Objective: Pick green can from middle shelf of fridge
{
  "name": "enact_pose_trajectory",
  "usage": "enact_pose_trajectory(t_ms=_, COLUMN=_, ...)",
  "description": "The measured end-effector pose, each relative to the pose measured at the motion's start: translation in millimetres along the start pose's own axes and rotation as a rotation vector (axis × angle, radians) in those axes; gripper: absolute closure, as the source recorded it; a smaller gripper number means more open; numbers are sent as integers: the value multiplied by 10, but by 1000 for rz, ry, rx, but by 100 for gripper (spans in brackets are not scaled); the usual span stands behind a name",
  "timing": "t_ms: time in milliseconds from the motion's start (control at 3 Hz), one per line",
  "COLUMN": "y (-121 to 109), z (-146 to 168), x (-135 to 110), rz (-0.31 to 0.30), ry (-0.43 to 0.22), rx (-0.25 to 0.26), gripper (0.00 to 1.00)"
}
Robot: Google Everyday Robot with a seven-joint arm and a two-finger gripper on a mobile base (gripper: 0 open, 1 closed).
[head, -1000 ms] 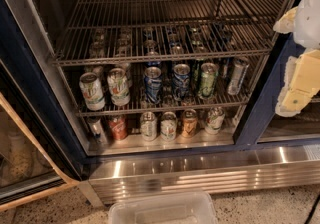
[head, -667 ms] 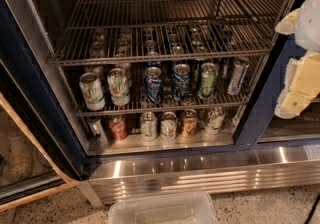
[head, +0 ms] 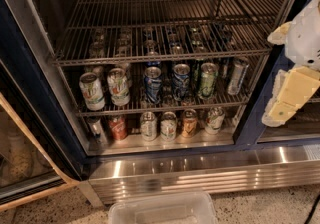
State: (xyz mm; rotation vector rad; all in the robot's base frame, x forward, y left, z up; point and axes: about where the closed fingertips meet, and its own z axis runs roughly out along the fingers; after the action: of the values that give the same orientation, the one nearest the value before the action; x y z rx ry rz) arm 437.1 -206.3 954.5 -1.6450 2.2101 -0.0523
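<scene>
Six cans line the front of the middle shelf [head: 135, 111] as I look into the fridge [head: 200, 173] from above and in front. From left I see two white cans with green logos [head: 92, 90], two blue cans [head: 153, 84], then the green can [head: 207, 80], then a slim silver can [head: 237, 75] leaning at the right end. The green can stands upright just behind the front rail, close beside the right blue can, with more cans dimly behind it. My gripper [head: 290, 95] hangs at the right edge of the view, in front of the dark blue door frame, well apart from the green can and touching nothing; it is spread wide open. A row of smaller cans [head: 168, 125] sits on the fridge floor below, and a clear plastic bin [head: 162, 208] rests on the speckled ground outside.
</scene>
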Motion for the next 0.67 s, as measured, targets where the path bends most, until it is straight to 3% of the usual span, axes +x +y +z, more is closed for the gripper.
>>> enact_pose_trajectory(t_ms=333, y=28, z=33, x=-20, rz=8, ry=-23, rx=2, gripper=0)
enact_pose_trajectory(t_ms=667, y=140, z=215, x=-72, rz=60, ry=-99, rx=9, gripper=0)
